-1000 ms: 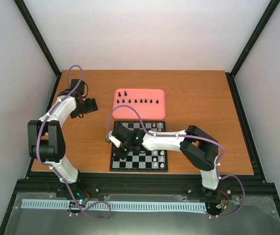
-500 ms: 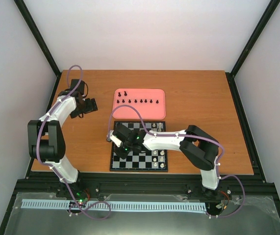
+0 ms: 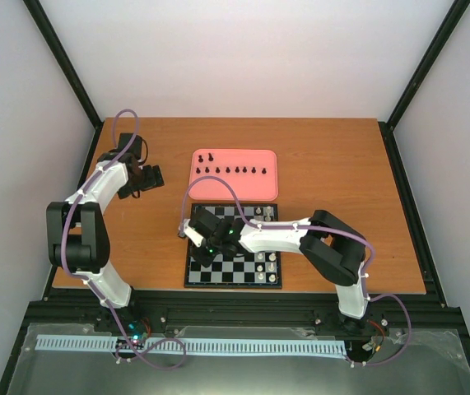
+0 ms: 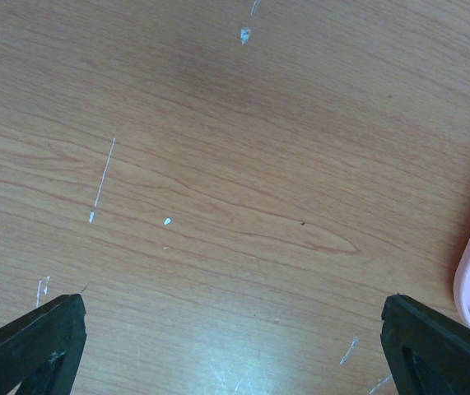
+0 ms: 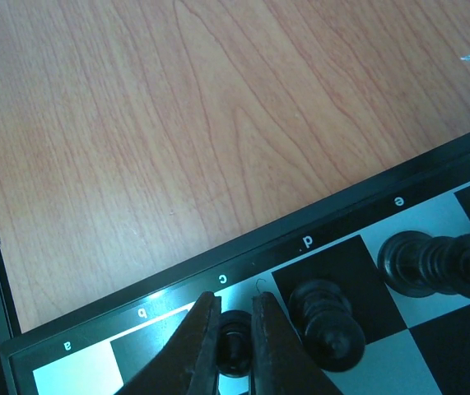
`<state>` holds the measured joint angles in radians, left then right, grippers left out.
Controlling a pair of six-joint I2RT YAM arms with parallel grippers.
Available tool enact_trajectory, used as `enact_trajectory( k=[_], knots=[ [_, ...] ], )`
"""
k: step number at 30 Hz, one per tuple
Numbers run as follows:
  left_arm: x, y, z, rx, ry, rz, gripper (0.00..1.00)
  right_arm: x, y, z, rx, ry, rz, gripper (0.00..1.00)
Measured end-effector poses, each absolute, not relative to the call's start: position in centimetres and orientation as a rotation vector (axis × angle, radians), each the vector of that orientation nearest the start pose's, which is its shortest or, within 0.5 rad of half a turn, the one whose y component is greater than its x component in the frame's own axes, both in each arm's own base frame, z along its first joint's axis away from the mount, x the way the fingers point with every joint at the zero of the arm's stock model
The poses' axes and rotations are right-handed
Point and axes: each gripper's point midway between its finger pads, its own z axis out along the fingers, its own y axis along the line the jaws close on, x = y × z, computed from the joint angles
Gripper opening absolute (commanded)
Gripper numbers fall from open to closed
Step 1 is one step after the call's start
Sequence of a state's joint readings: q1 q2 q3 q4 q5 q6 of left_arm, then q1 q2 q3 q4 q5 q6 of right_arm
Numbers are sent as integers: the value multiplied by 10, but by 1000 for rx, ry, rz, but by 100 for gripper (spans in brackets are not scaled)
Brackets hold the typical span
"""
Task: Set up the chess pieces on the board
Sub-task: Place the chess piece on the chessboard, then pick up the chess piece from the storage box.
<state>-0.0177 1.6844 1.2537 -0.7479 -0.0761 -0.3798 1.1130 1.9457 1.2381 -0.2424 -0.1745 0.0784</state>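
step: black pc being set on the board (image 5: 342,220), edge row, c file (judged).
R gripper (image 5: 233,329): fingers (image 5: 195,341) narrow, pinched on held piece (image 5: 233,350); held low over the pale c sq. Base contact w/ the sq can't be told.
L gripper (image 3: 149,177): jaws wide, nothing held. Parked over bare table (image 4: 218,164), just left of pink tray (image 3: 269,188).
d piece (image 5: 327,317): black, seated on dark d sq, just beside the R finger.
e piece (image 5: 432,262): black, taller, next sq along.
chess pieces (image 3: 229,170): a row of approx eight black pcs seen on the tray, two more behind the row. Not yet moved.
white pcs (image 3: 267,263): seen along the right side of the board.
progress: judged under halfway; most black pcs are off the board.
next move: pc to be lowered till seated and centred on c. Jaws to be opened only a little, then lifted straight up so the d piece isn't clipped. Tray to be visited after for the next pc.
file letters (image 5: 306,241): a, b, c, d, e read in white on the dark border, R wrist view. Another char at the far right is cut off, not legible.
brand: none seen.
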Motion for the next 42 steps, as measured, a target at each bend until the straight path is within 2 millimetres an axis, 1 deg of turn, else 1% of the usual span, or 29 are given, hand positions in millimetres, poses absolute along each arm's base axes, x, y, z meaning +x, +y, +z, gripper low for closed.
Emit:
enact_trajectory(
  k=[8, 10, 16, 19, 23, 26, 30, 33, 35, 37, 38, 40, 41, 42],
  knots=[
    [392, 6, 101, -514, 2694, -5, 100, 186, 447, 47, -1384, 2257, 672, 30],
    [392, 6, 101, -514, 2694, -5, 100, 185, 447, 47, -1386, 2257, 676, 34],
    [392, 6, 101, -514, 2694, -5, 100, 184, 446, 47, -1395, 2261, 678, 35],
    [392, 6, 101, -514, 2694, -5, 100, 184, 445, 47, -1399, 2262, 674, 38],
    [392, 6, 101, -514, 2694, -4, 100, 182, 441, 53, -1409, 2260, 664, 40],
    [392, 6, 101, -514, 2693, -2, 100, 183, 439, 67, -1412, 2242, 660, 41],
    [392, 6, 101, -514, 2693, -2, 100, 186, 441, 94, -1402, 2201, 659, 44],
    [392, 6, 101, -514, 2693, -2, 100, 192, 441, 124, -1370, 2156, 649, 49],
    [392, 6, 101, -514, 2693, -2, 100, 200, 440, 147, -1332, 2131, 646, 50],
    [391, 7, 101, -515, 2694, -2, 100, 214, 440, 170, -1279, 2113, 646, 53],
    [391, 6, 101, -514, 2693, -2, 100, 225, 439, 182, -1243, 2107, 646, 55],
    [391, 6, 101, -514, 2694, -3, 100, 252, 434, 203, -1157, 2103, 632, 59],
    [391, 6, 101, -515, 2693, -3, 100, 270, 429, 214, -1106, 2101, 617, 60],
    [391, 6, 101, -514, 2694, -4, 100, 284, 426, 221, -1067, 2100, 606, 61]
  ],
)
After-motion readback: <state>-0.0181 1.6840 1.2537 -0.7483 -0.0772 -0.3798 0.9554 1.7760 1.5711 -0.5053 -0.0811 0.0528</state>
